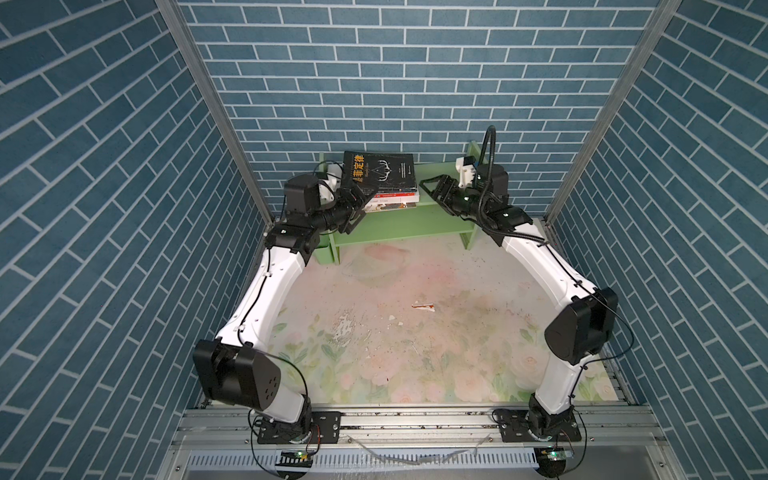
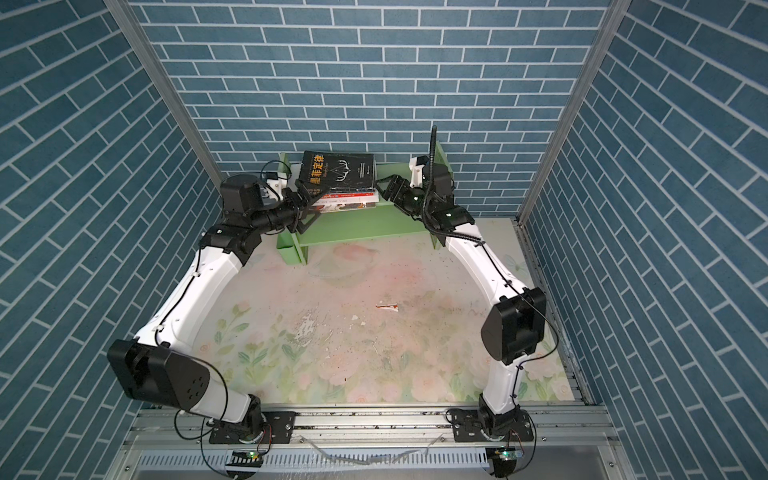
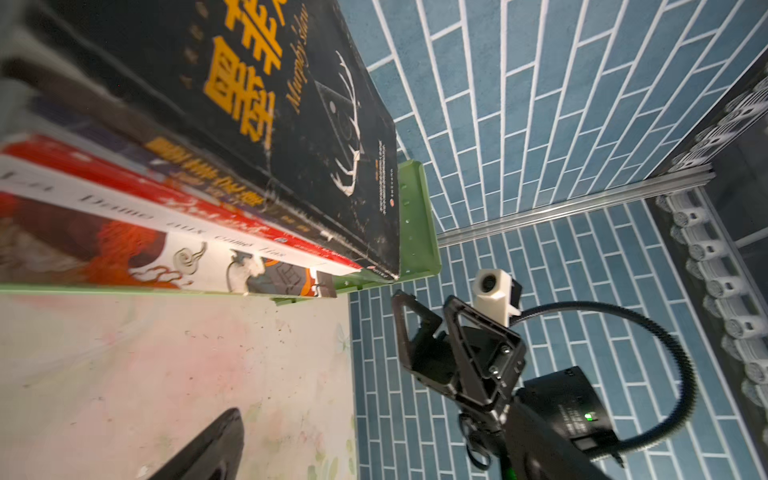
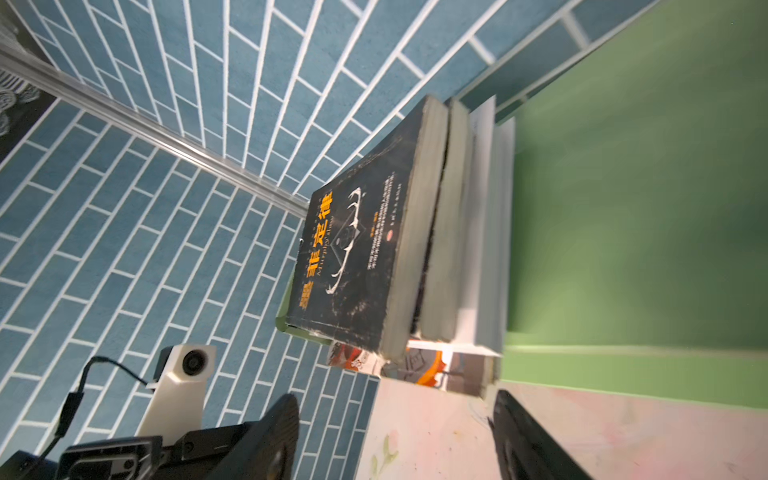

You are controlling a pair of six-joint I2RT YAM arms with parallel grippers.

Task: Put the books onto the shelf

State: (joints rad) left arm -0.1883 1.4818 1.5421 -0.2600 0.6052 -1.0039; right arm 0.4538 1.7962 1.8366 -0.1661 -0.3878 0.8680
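Note:
Several books (image 1: 380, 168) (image 2: 338, 168) lie stacked flat on the top tier of the light-green shelf (image 1: 399, 226) (image 2: 357, 226), a black one with gold characters and antlers on top. My left gripper (image 1: 358, 208) (image 2: 306, 208) is open at the stack's left end, nothing between its jaws. The left wrist view shows the stack (image 3: 291, 124) close ahead and both fingers. My right gripper (image 1: 424, 190) (image 2: 380, 189) (image 4: 395, 432) is open just right of the stack (image 4: 357, 257), empty and apart from it.
The shelf stands against the blue brick back wall, its side panels (image 3: 415, 216) (image 4: 644, 208) flanking the books. A small paper scrap (image 1: 423, 306) lies on the floral mat. Brick side walls and metal posts hem in both arms.

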